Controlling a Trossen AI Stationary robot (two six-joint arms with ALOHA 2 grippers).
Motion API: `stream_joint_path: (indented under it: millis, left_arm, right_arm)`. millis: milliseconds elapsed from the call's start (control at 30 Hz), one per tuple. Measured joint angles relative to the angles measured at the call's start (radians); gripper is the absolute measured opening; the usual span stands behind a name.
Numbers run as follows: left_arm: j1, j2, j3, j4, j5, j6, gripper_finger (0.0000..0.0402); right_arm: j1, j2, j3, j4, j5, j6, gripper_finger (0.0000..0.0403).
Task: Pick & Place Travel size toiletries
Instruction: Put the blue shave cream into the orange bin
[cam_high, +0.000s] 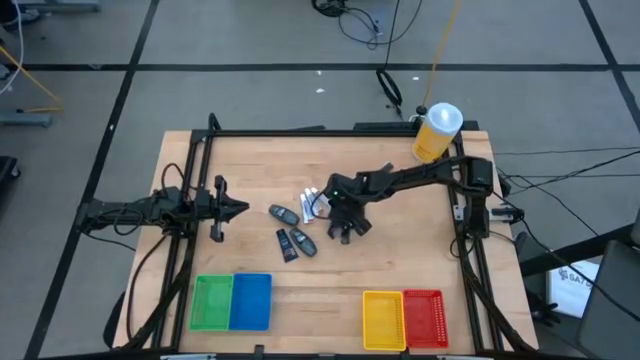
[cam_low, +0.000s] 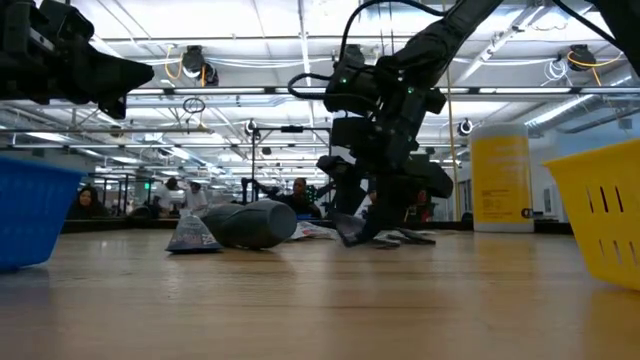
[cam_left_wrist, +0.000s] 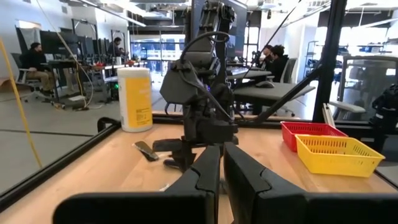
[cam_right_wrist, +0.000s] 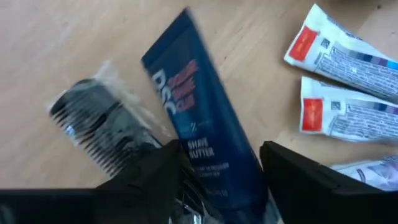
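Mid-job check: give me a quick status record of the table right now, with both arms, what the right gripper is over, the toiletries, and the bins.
right gripper: low at the table's middle, fingers open astride the dark blue tube
beside that tube: black comb in clear wrap
nearby: white tubes with red patches
left gripper: waiting at table's left, fingers shut, holding nothing
dark grey bottles: on the wood between the arms
bins: green bin, blue bin, yellow bin, red bin along the near edge
yellow bottle: far right corner
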Motion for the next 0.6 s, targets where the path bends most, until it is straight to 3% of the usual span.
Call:
stream_joint_path:
  millis: [300,500,600]
  left_arm:
    - [0.000,0.000,0.000,0.009,-0.001,0.004,0.0026]
    - [0.000,0.000,0.000,0.029,-0.001,0.030,0.0026]
    - [0.000,0.000,0.000,0.058,-0.001,0.058,0.0026]
  right_arm:
    - [0.048,-0.017,-0.003,0.040,0.023,0.148,0.0108]
    - [0.132,-0.131,-0.004,0.022,0.232,0.302,0.0078]
    - [0.191,-0.207,0.000,0.008,0.314,0.456,0.0076]
